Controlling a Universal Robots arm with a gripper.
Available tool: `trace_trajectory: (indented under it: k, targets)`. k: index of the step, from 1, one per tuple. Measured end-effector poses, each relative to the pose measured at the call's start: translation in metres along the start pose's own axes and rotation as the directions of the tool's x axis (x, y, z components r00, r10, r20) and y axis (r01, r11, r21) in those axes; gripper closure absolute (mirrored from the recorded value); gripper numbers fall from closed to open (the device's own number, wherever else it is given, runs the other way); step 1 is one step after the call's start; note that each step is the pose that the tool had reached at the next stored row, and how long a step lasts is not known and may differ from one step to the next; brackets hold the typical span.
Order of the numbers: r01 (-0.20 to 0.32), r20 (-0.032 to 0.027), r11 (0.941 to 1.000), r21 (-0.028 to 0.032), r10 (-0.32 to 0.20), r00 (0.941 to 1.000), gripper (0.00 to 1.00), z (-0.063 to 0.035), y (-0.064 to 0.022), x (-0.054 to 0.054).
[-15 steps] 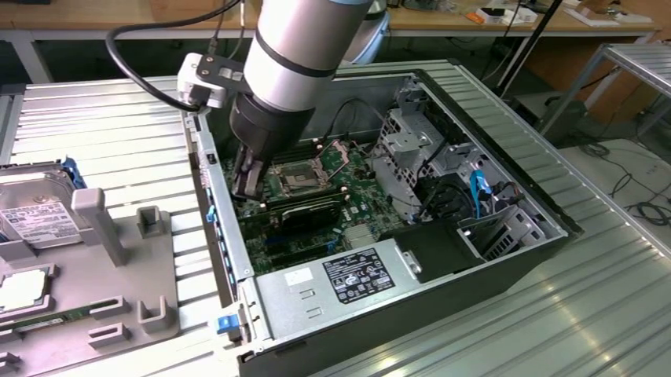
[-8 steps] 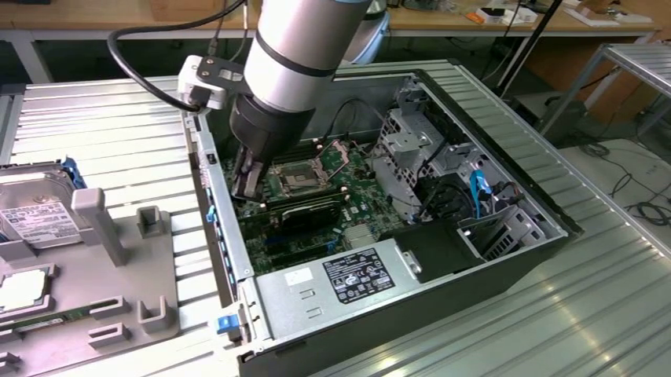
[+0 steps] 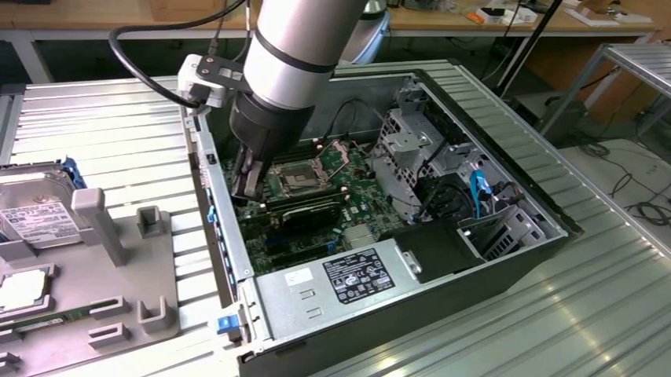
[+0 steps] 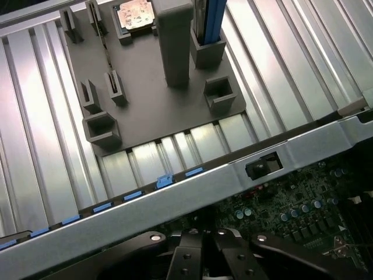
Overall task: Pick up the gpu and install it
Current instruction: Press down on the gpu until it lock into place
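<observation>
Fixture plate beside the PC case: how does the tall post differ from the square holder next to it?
Height: the tall post rises well above the low square holder. Top: the post looks solid; the holder is hollow, open-topped and empty. Shared: both grey, upright, on the same fixture plate.

Ribbed metal table [image 3: 115,126]: PC case [image 3: 419,298], fixture tray [image 3: 157,259]

Green motherboard [image 3: 314,184] — grey fixture tray [image 4: 145,111]
</observation>
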State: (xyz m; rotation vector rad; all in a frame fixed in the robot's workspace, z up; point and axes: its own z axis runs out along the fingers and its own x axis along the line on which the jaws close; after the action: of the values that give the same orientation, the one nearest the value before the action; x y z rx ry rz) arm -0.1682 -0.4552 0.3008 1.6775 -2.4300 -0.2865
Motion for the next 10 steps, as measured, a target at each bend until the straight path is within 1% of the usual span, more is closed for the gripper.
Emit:
trace_trajectory:
  k: [2,3,4,5,6,7,8,9,10]
  targets:
    - [0.0,0.0,1.0,-0.0011,0.0,1.0,0.89,-0.0001,0.0,-0.0003]
    - [0.0,0.0049,1.0,-0.0031,0.0,1.0,0.89,-0.0002,0.0001,-0.0004]
    - [-0.001,0.014,1.0,-0.0064,0.001,0.9999,0.89,-0.0003,0.0002,-0.0005]
    - [-0.001,0.0203,1.0,-0.0086,0.001,0.9998,0.89,-0.0002,0.0002,-0.0006]
    - [-0.001,0.0231,1.0,-0.0097,0.001,0.9997,0.89,-0.0002,0.0001,-0.0006]
    - [-0.001,0.0212,0.9999,-0.0126,0.002,0.9998,0.89,-0.0002,0.0001,-0.0006]
    - [-0.003,0.0124,0.9998,-0.0171,0.004,0.9999,0.89,-0.0003,0.0,-0.0006]
    - [-0.009,-0.0062,0.9996,-0.0257,0.008,0.9999,0.89,-0.0009,-0.0001,-0.0008]
    - [-0.01,-0.0096,0.9996,-0.0283,0.009,0.9999,0.89,-0.0019,0.0001,-0.0011]
